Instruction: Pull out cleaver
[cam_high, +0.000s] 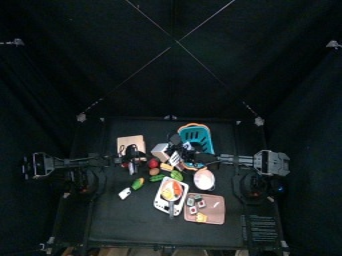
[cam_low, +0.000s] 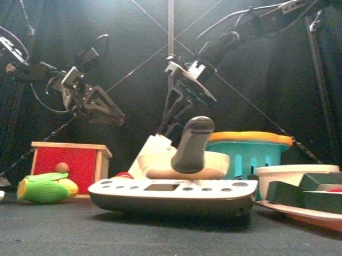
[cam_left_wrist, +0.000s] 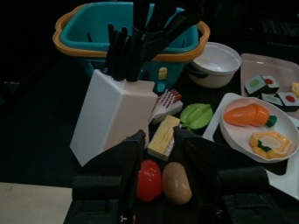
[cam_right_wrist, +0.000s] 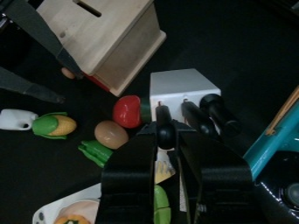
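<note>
Right gripper above the knife block

The right gripper (cam_right_wrist: 165, 131), jaws narrow, is around one of the black handles; the cleaver (cam_right_wrist: 222, 115) stands just beyond them in the white block (cam_right_wrist: 181, 86), probably for a straight lift. Farther off, the left gripper (cam_left_wrist: 160, 150) waits part-open.

The table (cam_high: 94, 215) is being viewed from high overhead and level from its front edge; the knife block (cam_left_wrist: 114, 114) (close) is being shared by both wrist views.
</note>
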